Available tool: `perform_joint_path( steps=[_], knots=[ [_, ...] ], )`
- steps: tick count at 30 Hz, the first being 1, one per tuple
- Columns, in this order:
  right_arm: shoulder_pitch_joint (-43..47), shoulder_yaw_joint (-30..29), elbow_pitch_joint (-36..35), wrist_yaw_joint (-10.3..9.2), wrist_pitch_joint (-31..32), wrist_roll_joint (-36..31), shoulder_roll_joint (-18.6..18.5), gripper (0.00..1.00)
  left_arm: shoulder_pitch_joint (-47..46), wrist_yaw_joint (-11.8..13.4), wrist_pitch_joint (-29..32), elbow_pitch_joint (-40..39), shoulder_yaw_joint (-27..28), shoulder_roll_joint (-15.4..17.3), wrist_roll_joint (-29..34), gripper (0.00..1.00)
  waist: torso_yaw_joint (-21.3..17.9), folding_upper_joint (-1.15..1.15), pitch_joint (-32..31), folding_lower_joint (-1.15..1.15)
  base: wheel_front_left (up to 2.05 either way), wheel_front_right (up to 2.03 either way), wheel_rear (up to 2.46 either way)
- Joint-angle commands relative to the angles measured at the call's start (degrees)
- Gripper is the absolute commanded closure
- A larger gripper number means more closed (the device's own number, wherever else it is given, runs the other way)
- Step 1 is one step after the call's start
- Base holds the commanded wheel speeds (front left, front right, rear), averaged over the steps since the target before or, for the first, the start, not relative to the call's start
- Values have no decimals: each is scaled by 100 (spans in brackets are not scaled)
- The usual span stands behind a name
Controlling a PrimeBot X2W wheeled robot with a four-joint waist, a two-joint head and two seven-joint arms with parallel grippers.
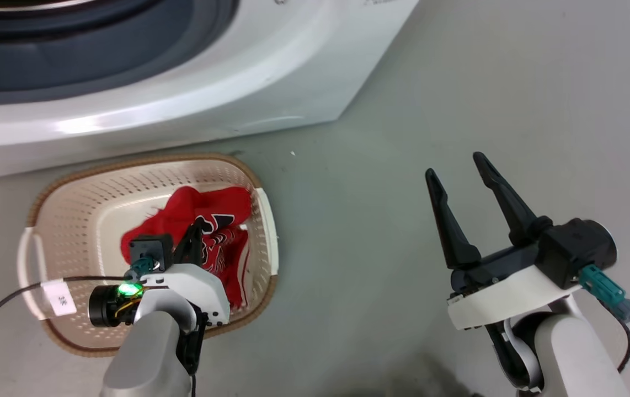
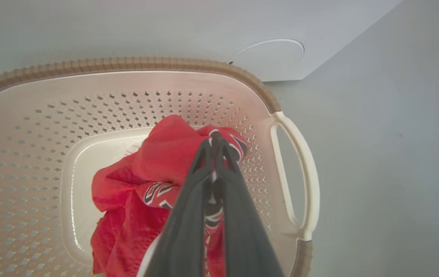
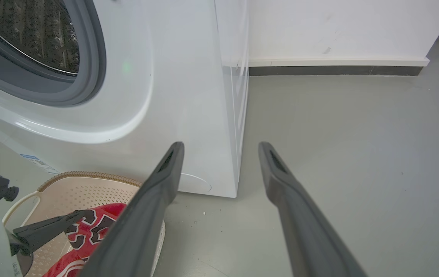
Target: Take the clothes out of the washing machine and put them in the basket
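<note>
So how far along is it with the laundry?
Nearly finished, it seems. Red clothes already lie inside the basket on the floor by the washing machine. The left gripper is down in the basket, shut on the clothes, so letting go is left. The right gripper hangs open with nothing in it. The part of the drum on view looks bare; the rest is hidden.
</note>
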Motion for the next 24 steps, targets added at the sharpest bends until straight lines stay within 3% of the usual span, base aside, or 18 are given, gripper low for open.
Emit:
perform_joint_path(
  steps=[1,14,15,16,24],
  knots=[
    [-118,45,15,-4,-42,26,14,0,-131,-36,-14,130,1,67,49,100,-269,0,336,-1,0,0,0],
    [-416,340,493,-4,-414,335,15,0,-803,11,-15,2017,52,366,99,100,-680,0,664,-1,0,0,0],
    [-418,337,524,-4,-418,349,15,0,-787,6,-15,2092,49,368,100,64,-679,0,630,-1,0,0,0],
    [-424,322,567,-4,-443,353,14,0,-765,10,-15,2115,69,350,73,0,-669,0,581,-1,0,0,0],
    [-227,188,808,-4,-428,169,12,0,-308,-143,-15,1953,166,122,-66,0,-393,0,-346,-1,0,0,0]
  ],
)
